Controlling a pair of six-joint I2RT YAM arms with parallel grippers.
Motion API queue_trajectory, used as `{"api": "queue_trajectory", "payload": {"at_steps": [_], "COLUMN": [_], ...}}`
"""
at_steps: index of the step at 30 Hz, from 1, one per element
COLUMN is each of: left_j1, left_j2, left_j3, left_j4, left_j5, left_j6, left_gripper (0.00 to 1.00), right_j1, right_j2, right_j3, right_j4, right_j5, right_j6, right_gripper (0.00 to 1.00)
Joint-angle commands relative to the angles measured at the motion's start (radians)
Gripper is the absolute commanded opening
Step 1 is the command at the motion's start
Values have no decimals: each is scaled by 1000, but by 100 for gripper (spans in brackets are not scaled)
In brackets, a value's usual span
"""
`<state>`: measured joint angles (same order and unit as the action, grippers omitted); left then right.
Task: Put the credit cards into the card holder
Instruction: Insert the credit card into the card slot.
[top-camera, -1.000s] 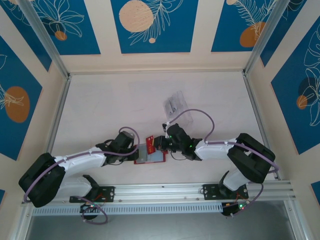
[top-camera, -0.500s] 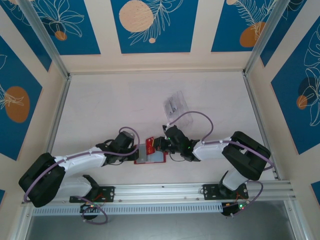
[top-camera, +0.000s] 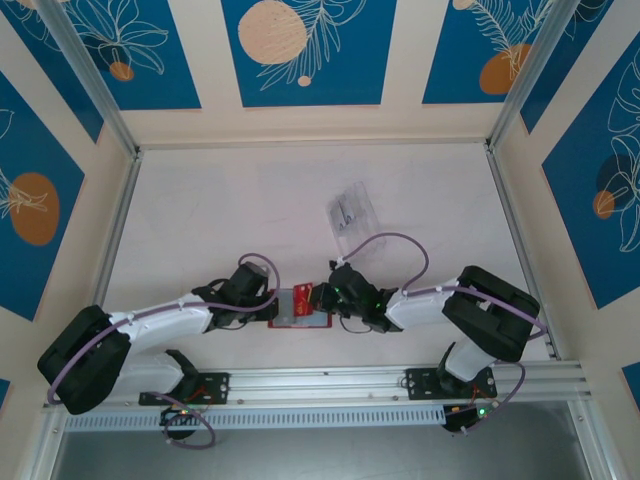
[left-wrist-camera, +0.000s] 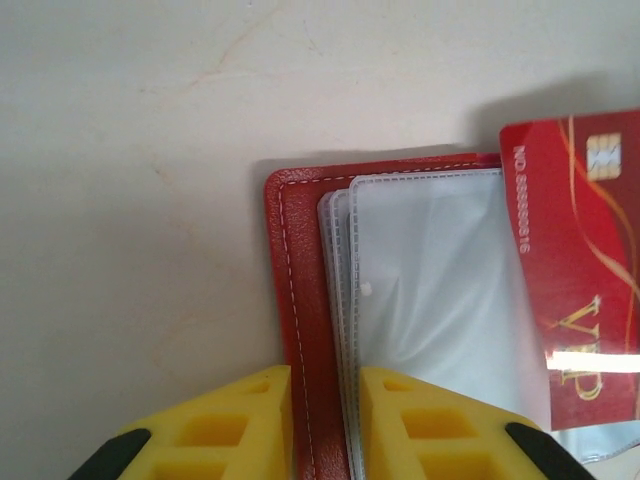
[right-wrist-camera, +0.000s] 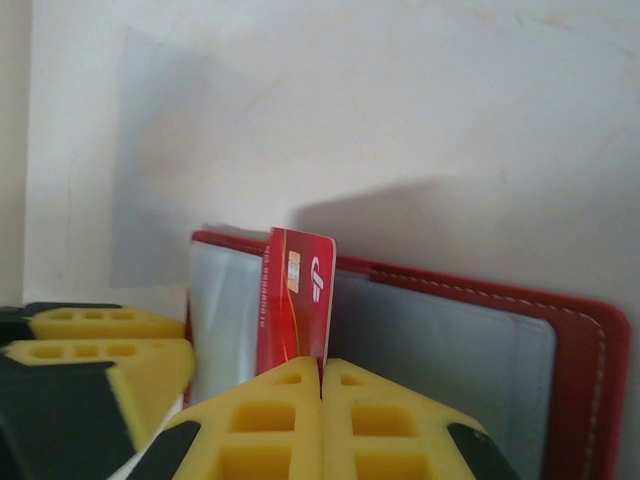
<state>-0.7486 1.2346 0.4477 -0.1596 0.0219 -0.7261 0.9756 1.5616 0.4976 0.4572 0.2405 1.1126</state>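
Holder: dark red leather fold card holder (left-wrist-camera: 300, 320) lies open on the pale table (left-wrist-camera: 130, 150), clear sleeves up.
Left arm: left gripper (left-wrist-camera: 325, 400) jaws pinch the holder's edge.
Right arm: right gripper (right-wrist-camera: 322, 390) jaws pressed onto a red plastic credit card (right-wrist-camera: 295, 300), held over the sleeves.

Clear plastic tray (top-camera: 350, 208) on pale table (top-camera: 220, 220)
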Motion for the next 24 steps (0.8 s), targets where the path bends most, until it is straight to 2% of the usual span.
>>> {"api": "queue_trajectory", "payload": {"at_steps": [1, 24], "left_j1": [-16, -20], "left_j2": [41, 75], "left_j3": [-23, -17], "left_j4": [-78, -64], "left_j5": [-4, -2], "left_j6": [13, 13], "left_gripper": [22, 22], "right_j1": [21, 92], "right_j2": [-2, -24], "right_j3": [-34, -83], "right_j4": [-59, -159], "right_j5": [45, 103], "right_j6": [46, 158], "right_gripper": [0, 0]}}
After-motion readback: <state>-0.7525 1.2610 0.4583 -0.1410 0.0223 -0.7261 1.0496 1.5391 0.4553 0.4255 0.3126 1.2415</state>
